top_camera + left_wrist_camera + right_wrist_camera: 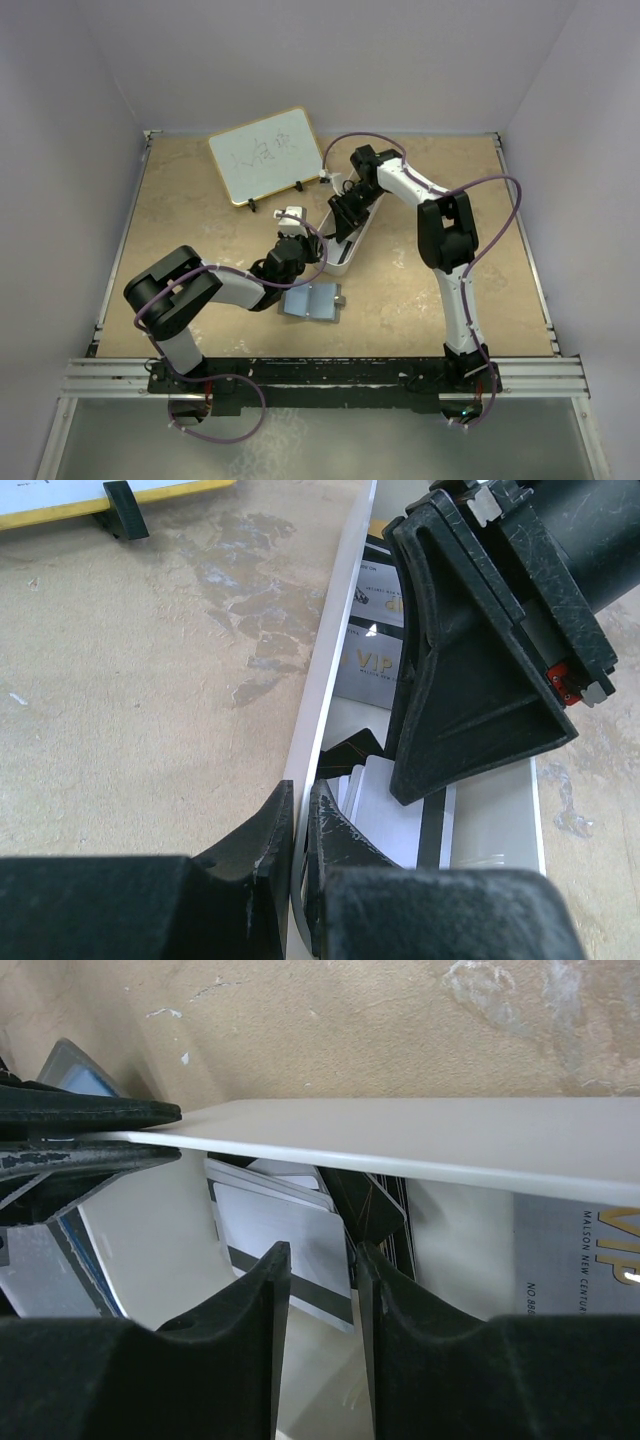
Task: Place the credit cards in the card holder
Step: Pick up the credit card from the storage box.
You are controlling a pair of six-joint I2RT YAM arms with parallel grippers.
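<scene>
Several credit cards lie in a long white tray (352,250): white-grey ones with a black stripe (275,1225), a black one (368,1205) and a grey VIP card (368,665). My right gripper (320,1260) hangs inside the tray, open, its fingertips either side of the top white-grey card's edge without closing on it. My left gripper (299,805) is shut on the tray's left wall (325,680). The card holder (312,302) lies unfolded on the table just in front of the tray, light blue inside up.
A small whiteboard with a yellow frame (265,155) stands on black feet at the back left. The two grippers (297,243) (347,215) are close together at the tray. Raised rails edge the table.
</scene>
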